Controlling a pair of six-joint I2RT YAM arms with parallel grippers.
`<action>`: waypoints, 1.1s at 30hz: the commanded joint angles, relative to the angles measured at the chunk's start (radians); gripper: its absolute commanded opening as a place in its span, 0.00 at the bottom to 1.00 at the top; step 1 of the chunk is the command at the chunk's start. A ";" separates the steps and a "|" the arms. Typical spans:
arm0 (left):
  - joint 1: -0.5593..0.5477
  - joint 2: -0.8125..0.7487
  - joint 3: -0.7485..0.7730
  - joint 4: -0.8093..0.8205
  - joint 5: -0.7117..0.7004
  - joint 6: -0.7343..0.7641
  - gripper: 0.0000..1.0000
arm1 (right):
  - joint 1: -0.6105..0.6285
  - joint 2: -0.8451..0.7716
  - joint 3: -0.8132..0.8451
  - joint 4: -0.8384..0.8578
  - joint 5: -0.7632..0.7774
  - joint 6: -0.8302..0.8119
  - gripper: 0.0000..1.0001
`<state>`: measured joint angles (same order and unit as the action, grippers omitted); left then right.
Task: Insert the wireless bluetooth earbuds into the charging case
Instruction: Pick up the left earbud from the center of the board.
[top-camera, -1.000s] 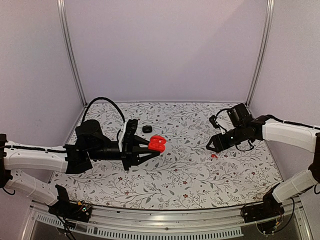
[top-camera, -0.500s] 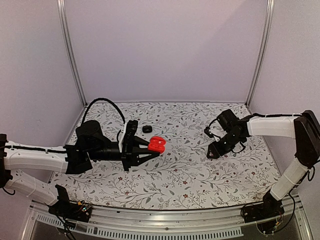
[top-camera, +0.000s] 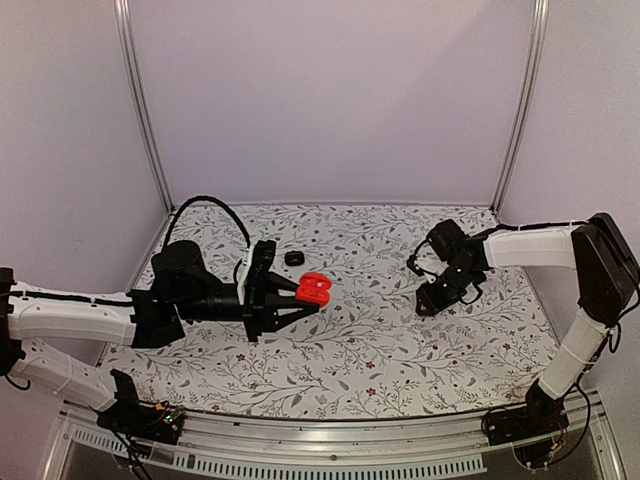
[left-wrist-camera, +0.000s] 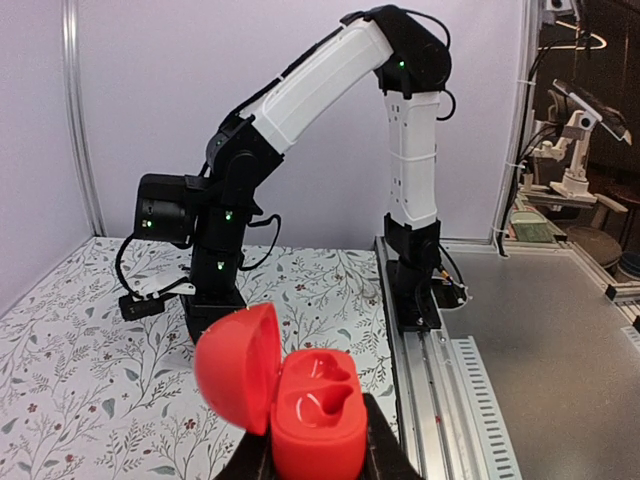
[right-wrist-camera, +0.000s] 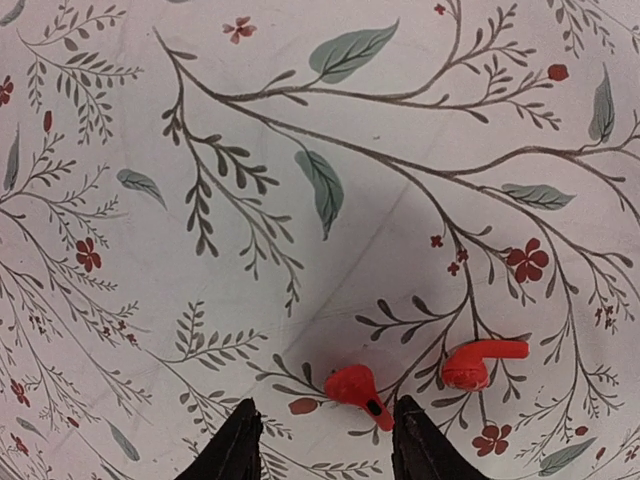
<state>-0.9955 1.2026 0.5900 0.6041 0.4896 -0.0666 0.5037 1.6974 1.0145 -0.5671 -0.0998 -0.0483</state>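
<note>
Hovering open for pickup, the right gripper (right-wrist-camera: 322, 445) should be lowered and closed on a red earbud (right-wrist-camera: 355, 387), while the charging case (left-wrist-camera: 310, 410) is gripped by the left gripper (left-wrist-camera: 312, 466).

Plain lilac walls (top-camera: 330, 100), aluminium corner posts (top-camera: 140, 110), floral-print tabletop (top-camera: 360, 350), metal rail (top-camera: 330, 440) along near edge.

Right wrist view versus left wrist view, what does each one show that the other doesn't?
Only the right wrist view shows the two red earbuds, lying loose in front of the open right gripper. Only the left wrist view shows the open red charging case, empty, clamped in the left gripper, with the right arm beyond. Both show the floral tablecloth.
</note>
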 joint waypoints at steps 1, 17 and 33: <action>0.010 0.000 0.002 -0.004 0.010 0.009 0.00 | 0.000 0.041 0.039 -0.033 0.059 -0.008 0.43; 0.012 0.009 0.008 0.002 0.016 0.010 0.00 | 0.002 0.130 0.094 -0.068 0.136 -0.021 0.32; 0.012 0.007 0.013 -0.003 0.014 0.003 0.00 | 0.024 0.200 0.178 -0.085 0.029 0.023 0.11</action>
<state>-0.9943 1.2053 0.5900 0.6041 0.4934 -0.0669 0.5179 1.8668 1.1610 -0.6373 -0.0288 -0.0559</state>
